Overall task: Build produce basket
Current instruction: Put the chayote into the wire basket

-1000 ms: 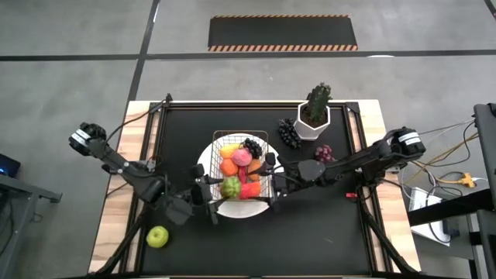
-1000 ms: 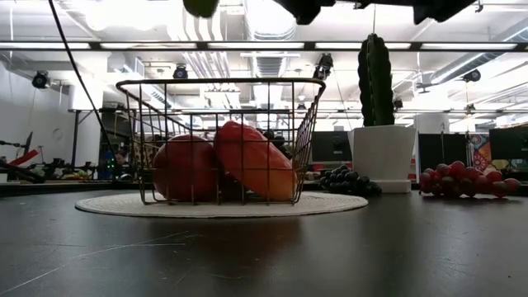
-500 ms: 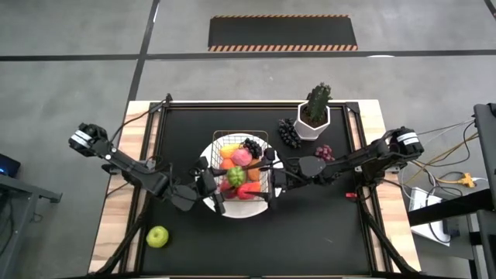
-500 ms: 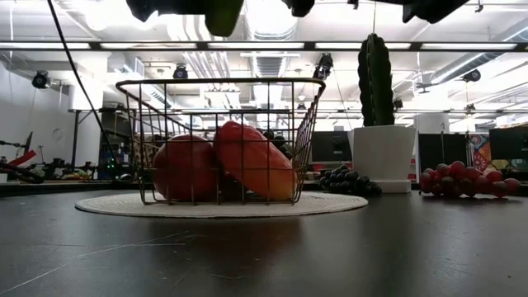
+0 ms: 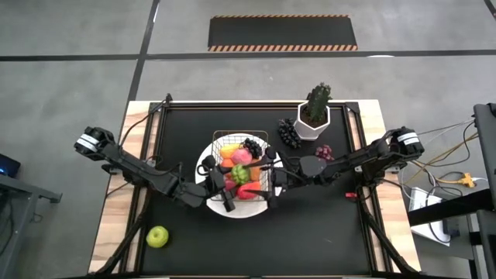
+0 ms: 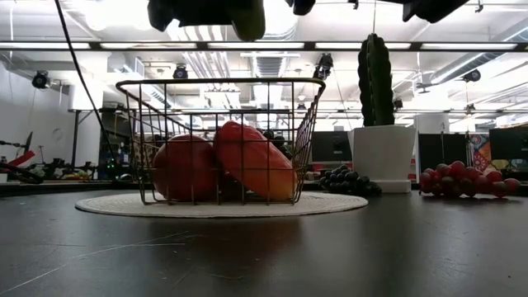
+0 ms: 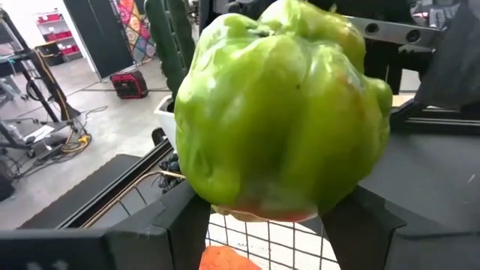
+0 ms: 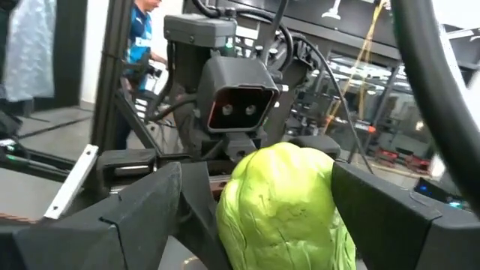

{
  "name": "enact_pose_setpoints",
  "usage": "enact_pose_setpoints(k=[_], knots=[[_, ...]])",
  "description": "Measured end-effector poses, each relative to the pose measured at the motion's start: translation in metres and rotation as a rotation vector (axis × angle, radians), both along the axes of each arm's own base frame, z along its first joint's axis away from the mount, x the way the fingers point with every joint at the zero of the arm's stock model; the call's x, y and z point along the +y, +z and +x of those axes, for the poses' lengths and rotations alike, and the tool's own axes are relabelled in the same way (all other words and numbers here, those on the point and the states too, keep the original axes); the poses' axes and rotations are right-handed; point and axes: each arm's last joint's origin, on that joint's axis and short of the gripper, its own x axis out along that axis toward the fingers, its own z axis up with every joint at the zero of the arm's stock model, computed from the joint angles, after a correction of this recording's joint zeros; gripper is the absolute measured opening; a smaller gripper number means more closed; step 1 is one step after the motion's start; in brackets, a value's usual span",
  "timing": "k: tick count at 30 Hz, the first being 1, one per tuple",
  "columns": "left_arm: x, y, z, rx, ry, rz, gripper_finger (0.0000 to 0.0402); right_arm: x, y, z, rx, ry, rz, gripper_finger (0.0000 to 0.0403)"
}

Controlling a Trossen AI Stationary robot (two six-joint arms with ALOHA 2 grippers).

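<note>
Left gripper clamps a green pepper above the basket; its fingertips are largely hidden by the pepper. The basket, on a white plate, holds mixed fruit, partly masked by both arms. Right gripper, fingers spread and empty, beside the basket.

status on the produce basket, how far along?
Done: the basket on the white plate already holds several fruits.
In hand: the left gripper holds the green pepper over the basket; the right gripper, jaws open, waits beside it.
Left: the green apple, dark grapes and red grapes still lie on the table.
</note>
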Motion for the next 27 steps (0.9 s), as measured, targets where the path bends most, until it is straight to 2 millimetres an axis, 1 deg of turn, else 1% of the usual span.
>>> enact_pose_setpoints(k=[2,6,11,15,20,24,27], knots=[[0.0,0.0,0.0,0.001,-0.001,0.001,0.0205,-0.001,0.0,0.0,0.001,-0.037,-0.019,0.0327],[0.0,0.0,0.0,-0.001,-0.003,-0.001,0.0205,-0.001,0.0,0.0,0.001,-0.054,-0.041,0.0327],[0.0,0.0,0.0,0.007,-0.006,0.011,0.0205,-0.002,-0.001,0.0,0.004,-0.064,-0.046,0.0327],[-0.003,-0.001,-0.001,0.033,-0.029,0.04,0.0205,-0.003,-0.002,0.001,0.016,-0.107,-0.043,0.0327],[-0.01,-0.004,-0.005,0.115,-0.074,0.16,0.0205,-0.001,-0.003,0.0,0.072,-0.047,-0.04,0.0327],[-0.012,-0.003,-0.004,0.13,-0.15,0.192,0.0205,0.001,0.0,0.002,0.103,0.039,-0.015,0.0327],[-0.012,-0.004,-0.004,0.152,-0.166,0.237,0.0205,0.002,0.0,0.002,0.109,0.056,-0.011,0.0322]])
